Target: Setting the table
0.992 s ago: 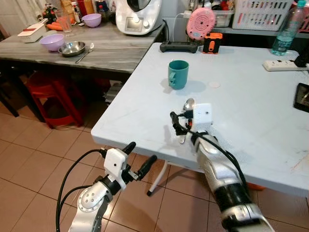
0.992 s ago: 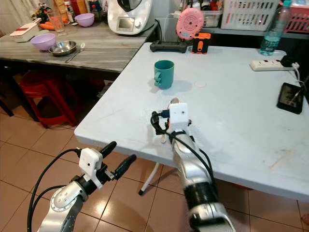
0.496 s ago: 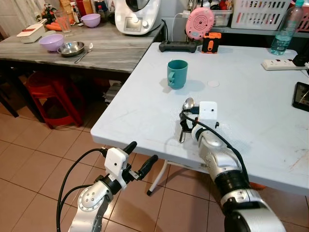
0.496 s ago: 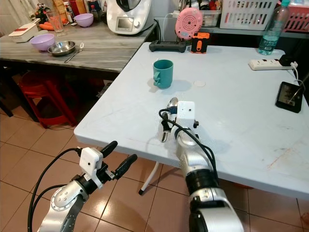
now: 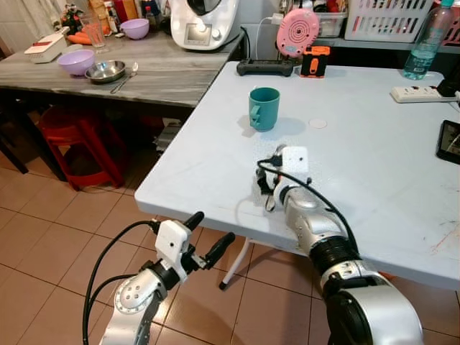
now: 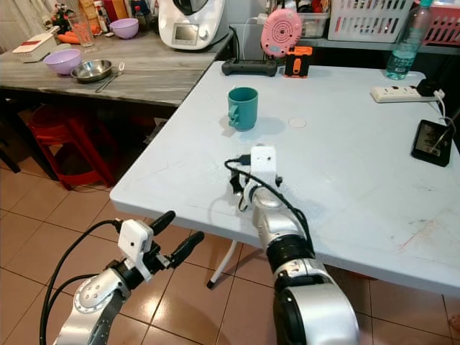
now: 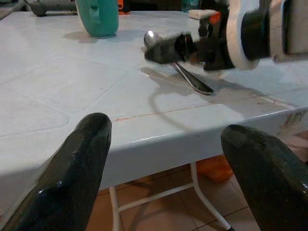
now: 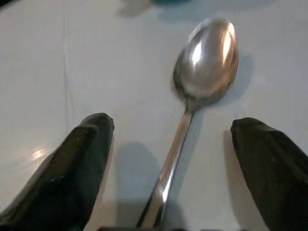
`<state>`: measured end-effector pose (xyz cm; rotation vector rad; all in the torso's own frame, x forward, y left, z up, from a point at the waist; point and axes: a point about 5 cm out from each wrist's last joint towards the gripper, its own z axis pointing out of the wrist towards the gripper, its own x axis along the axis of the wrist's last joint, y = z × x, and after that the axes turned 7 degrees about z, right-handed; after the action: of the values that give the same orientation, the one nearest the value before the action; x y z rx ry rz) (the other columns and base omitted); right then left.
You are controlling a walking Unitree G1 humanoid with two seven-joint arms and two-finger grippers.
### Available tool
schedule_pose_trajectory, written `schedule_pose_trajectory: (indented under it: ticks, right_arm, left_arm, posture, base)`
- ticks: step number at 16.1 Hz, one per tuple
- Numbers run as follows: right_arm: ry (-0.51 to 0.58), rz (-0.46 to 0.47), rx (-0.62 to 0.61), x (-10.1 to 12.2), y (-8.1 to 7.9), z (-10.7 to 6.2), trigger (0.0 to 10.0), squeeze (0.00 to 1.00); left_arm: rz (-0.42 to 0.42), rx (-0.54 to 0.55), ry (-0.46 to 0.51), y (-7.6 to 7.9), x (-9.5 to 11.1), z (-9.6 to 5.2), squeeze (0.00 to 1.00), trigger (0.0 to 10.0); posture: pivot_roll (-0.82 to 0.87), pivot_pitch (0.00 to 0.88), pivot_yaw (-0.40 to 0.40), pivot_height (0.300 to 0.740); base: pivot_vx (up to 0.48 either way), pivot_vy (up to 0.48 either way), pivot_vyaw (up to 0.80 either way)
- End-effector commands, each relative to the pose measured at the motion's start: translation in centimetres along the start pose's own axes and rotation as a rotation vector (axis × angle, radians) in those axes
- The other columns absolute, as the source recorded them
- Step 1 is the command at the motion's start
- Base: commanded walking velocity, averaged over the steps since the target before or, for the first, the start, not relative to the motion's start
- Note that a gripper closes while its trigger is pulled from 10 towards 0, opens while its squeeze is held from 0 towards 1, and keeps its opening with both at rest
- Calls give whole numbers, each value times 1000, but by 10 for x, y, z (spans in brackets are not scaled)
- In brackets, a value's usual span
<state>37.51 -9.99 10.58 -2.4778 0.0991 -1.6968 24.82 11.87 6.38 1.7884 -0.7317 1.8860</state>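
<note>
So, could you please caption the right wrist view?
Open right end effector straddling a spoon on the white table.

No text, label, brand or number can be read anywhere. The appliance (image 5: pixel 205 21) at the far left has a small lit screen, and the bottle (image 5: pixel 425 44) at the far right a label, both too small to read.
</note>
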Motion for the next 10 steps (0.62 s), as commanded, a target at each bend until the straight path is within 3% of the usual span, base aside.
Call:
schedule_pose_trajectory:
  ticks: [1, 10]
  right_arm:
    - [-22, 10, -3, 0, -1, 1, 0, 0]
    - [-57, -2, -50, -8, 19, 3, 0, 0]
  left_arm:
    - [3, -5, 2, -1, 2, -1, 0, 10000]
    - [-3, -28, -1, 1, 1, -1, 0, 10000]
  posture:
    - [-36, 65, 77, 740]
    - [-42, 62, 80, 740]
  base:
    - [0, 0, 0]
    - [0, 0, 0]
